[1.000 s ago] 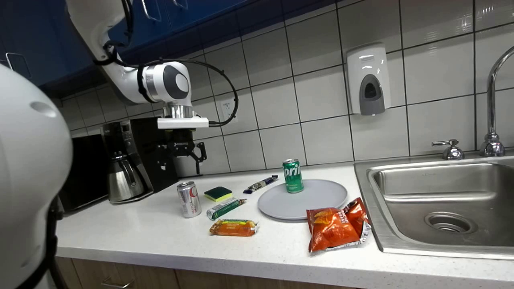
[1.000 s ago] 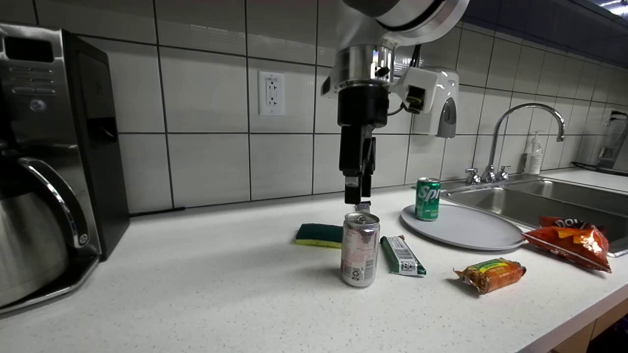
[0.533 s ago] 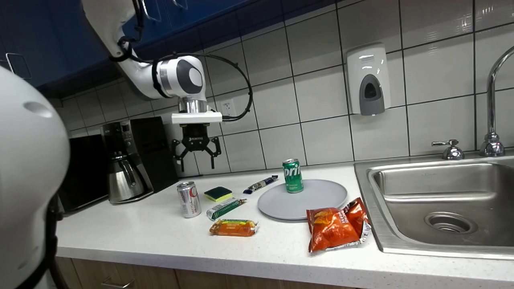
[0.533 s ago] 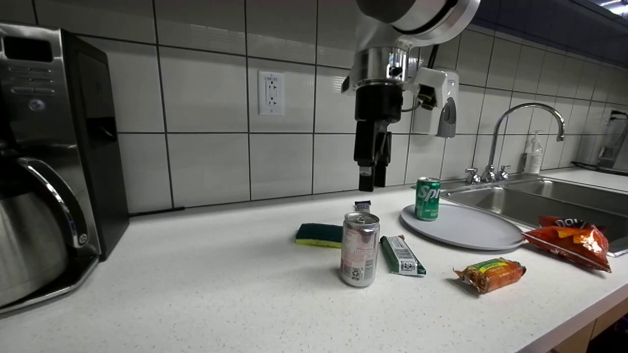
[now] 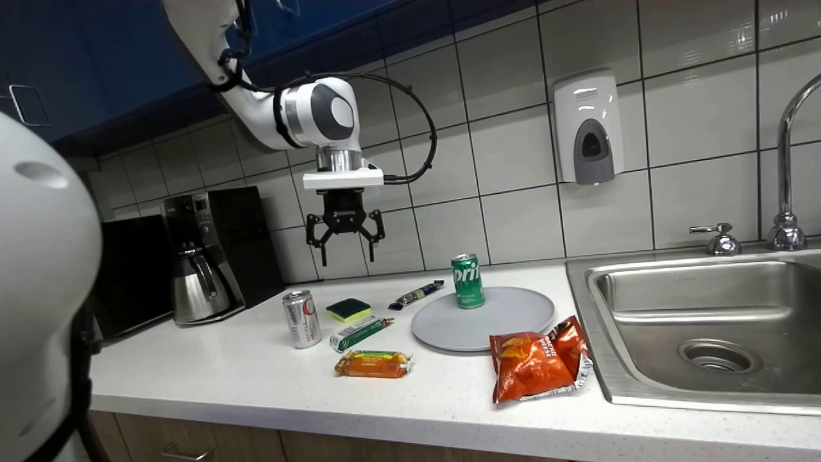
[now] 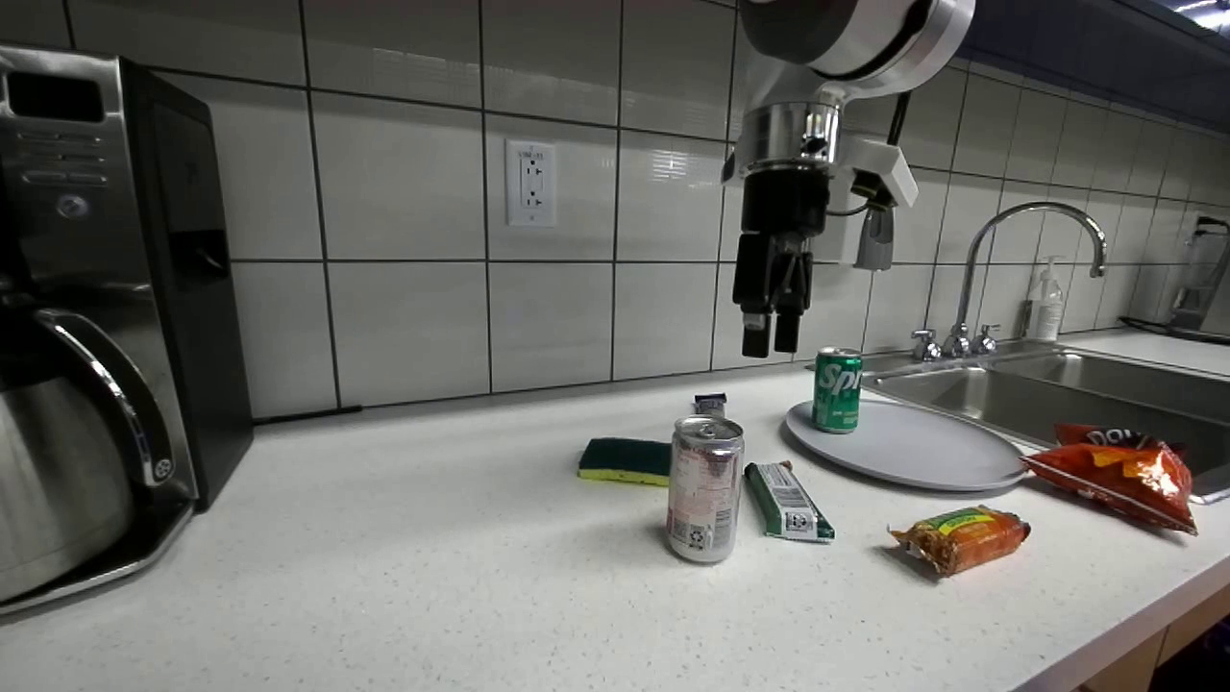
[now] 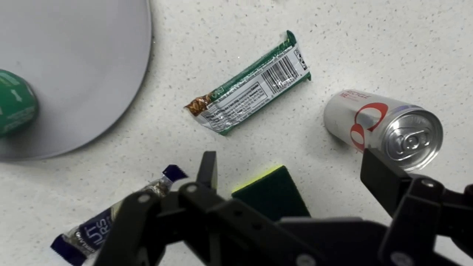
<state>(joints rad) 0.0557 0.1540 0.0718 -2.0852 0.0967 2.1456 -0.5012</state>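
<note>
Gripper point(image 5: 348, 256): spread wide, holding nothing, hanging above counter point(image 5: 237, 375). From wrist-view centre: sponge point(image 7: 275, 194) at 5 o'clock, partly hidden behind gripper; green bar point(image 7: 255, 88) at 12; silver can point(image 7: 380, 125), upright, at 3; dark bar point(image 7: 96, 227) at 8; plate point(image 7: 92, 51) at 10, bearing green can point(image 7: 14, 103) at 9. In an exterior view: orange bar point(image 5: 373, 364) at 6 from gripper.

Site: a kitchen or kitchenette. Evidence: steel sink point(image 5: 601, 333) set into a speckled white counter point(image 6: 384, 577), with an arched chrome faucet point(image 5: 785, 154); coffee maker point(image 6: 67, 231) with a metal pot point(image 6: 58, 471); tiled wall point(image 5: 510, 147) bearing a soap dispenser point(image 5: 587, 102) and a power outlet point(image 6: 531, 183); blue overhead cabinets point(image 5: 83, 64); wooden fronts point(image 5: 224, 436) below. Sponge point(image 5: 349, 308) and grey plate point(image 5: 513, 314) lie on the counter. Home or workplace: cannot be determined from these views.
</note>
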